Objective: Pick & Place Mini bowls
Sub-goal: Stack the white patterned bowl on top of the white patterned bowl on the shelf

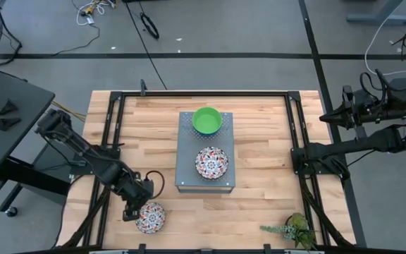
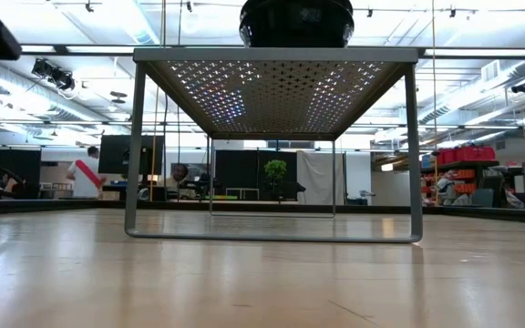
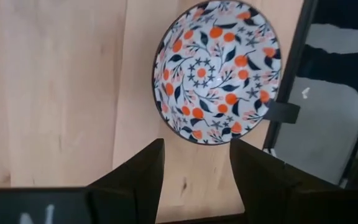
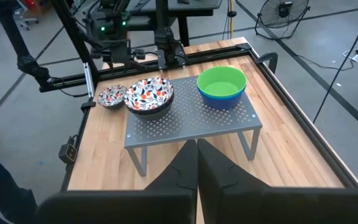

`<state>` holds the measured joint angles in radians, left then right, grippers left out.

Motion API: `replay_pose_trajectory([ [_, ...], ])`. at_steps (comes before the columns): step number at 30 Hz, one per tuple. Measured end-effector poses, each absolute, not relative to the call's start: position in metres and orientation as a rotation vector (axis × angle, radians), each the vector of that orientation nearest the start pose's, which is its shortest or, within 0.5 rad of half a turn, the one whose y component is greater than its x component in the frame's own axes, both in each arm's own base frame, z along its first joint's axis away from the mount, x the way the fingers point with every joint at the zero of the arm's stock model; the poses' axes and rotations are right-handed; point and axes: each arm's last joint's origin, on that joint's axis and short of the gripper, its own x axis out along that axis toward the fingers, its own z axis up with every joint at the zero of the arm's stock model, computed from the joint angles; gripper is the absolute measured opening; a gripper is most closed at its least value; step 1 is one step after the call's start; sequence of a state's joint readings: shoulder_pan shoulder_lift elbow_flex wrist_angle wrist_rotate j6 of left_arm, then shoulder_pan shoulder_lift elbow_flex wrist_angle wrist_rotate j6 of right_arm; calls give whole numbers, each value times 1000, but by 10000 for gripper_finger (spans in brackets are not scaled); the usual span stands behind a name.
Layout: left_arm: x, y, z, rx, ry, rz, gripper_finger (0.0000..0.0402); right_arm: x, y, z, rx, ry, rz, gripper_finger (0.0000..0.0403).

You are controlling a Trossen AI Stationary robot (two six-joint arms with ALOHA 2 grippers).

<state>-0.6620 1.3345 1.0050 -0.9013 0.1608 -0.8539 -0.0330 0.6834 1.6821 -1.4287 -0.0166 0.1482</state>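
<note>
One white floral-patterned mini bowl [image 1: 150, 216] set at table's near-left corner, left gripper [image 3: 196, 163] spread empty (right gripper [image 4: 197, 163] closed, idle); stacks remaining on grey perforated metal box [image 1: 186, 176].

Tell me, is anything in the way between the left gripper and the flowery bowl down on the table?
No, nothing visible is. The left gripper is open right beside the flowery bowl at the table's near-left corner, with only bare wood between its fingers and the bowl's rim. It doesn't touch the bowl.
</note>
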Motion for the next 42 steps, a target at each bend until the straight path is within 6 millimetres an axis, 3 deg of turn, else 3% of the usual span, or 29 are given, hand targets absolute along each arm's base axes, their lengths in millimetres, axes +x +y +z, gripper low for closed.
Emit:
replay_pose_trajectory([
  [27, 212, -170, 192, -610, 1530, 317, 188, -15, 1, 468, 157, 428, -48, 3],
  [42, 218, -172, 178, -593, 1541, 372, 185, -15, 1, 468, 157, 428, -48, 3],
])
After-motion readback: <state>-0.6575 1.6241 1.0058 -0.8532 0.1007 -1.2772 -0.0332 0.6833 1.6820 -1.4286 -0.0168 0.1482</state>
